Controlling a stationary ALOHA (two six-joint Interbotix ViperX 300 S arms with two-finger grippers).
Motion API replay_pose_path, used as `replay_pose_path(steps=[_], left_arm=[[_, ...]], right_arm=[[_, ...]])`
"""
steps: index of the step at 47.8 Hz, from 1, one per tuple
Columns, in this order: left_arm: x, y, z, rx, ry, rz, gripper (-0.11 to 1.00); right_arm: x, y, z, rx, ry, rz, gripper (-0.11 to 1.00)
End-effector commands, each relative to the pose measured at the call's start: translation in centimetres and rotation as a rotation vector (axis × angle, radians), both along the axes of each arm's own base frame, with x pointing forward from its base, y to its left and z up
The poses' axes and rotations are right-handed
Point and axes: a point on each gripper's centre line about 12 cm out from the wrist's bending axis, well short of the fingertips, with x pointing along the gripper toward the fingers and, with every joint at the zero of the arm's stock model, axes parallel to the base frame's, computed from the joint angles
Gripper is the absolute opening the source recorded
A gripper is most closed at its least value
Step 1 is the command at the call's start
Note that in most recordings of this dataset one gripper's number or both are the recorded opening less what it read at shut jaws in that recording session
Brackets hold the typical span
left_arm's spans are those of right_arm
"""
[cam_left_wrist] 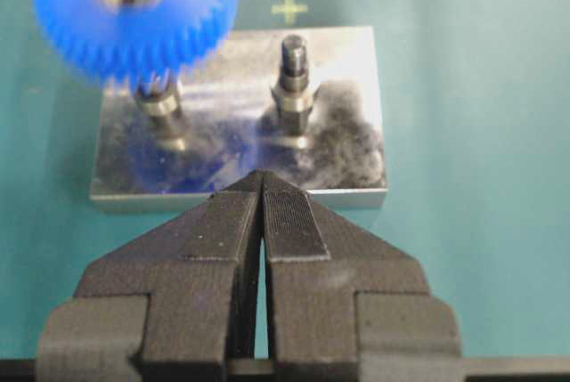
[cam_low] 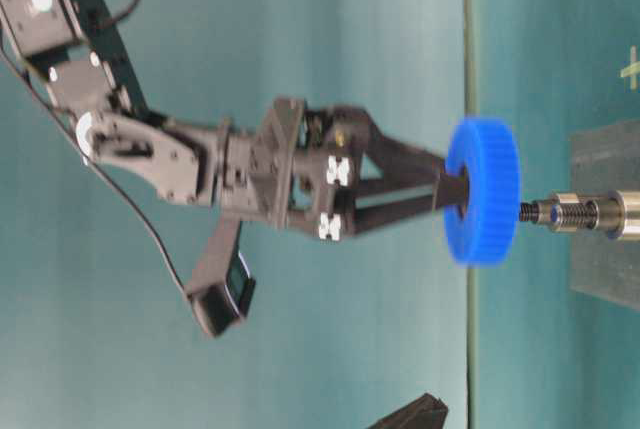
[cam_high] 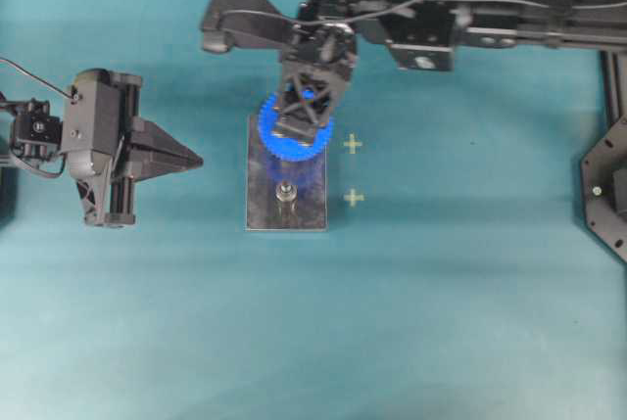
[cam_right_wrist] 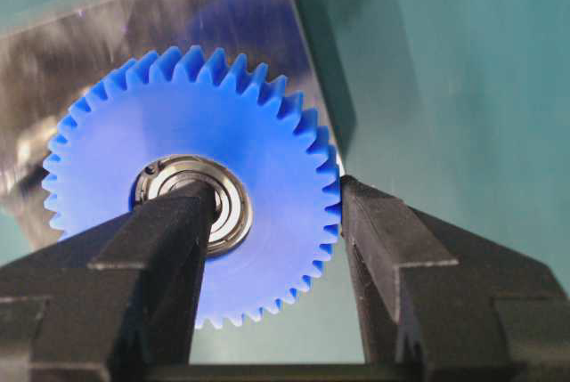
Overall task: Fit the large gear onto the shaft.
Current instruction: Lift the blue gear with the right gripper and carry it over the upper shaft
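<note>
- The grey plate (cam_high: 286,207) lies flat on the teal table (cam_high: 470,303), and 2 upright metal pegs stand on it.
- The large gear (cam_right_wrist: 191,195) hangs above the plate's far end, over the shaft (cam_left_wrist: 158,101); in the table-level view it is just clear of the peg tip, not seated.
- The right gripper (cam_right_wrist: 276,213) holds the gear: 1 finger sits in the metal hub's bore, the other presses the toothed rim, jaws about half spread.
- The second peg (cam_left_wrist: 295,79) stands bare beside the shaft, nearer the plate's near end in the overhead view.
- The left gripper (cam_left_wrist: 262,188) hovers just off the plate's left edge, its jaws pressed together on nothing, tips pointing at the plate.
- 2 yellow cross marks (cam_high: 353,144) lie on the table just right of the plate.
</note>
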Motion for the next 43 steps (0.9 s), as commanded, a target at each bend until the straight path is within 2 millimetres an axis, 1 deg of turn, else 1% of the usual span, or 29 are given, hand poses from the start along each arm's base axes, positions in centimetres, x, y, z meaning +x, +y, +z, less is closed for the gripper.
replay_pose_path(steps=[1,10,32,43], left_arm=[[0.1,0.0,0.7,0.002,-0.026,-0.003,0.0],[0.0,0.0,0.5,0.002,-0.023,-0.001,0.0],[-0.2,-0.1,0.1,0.001,-0.012,-0.003,0.0],[-0.1,-0.1,0.3,0.001,-0.017,-0.003,0.0]], right_arm=[[0.7,0.2,1.4,-0.011,-0.043,0.018,0.49],[0.9,0.1,0.7,-0.011,-0.04,0.019,0.48],[0.9,-0.1,0.0,-0.015,-0.034,0.033,0.48],[0.9,-0.3,-0.1,-0.014,-0.033,0.035,0.49]])
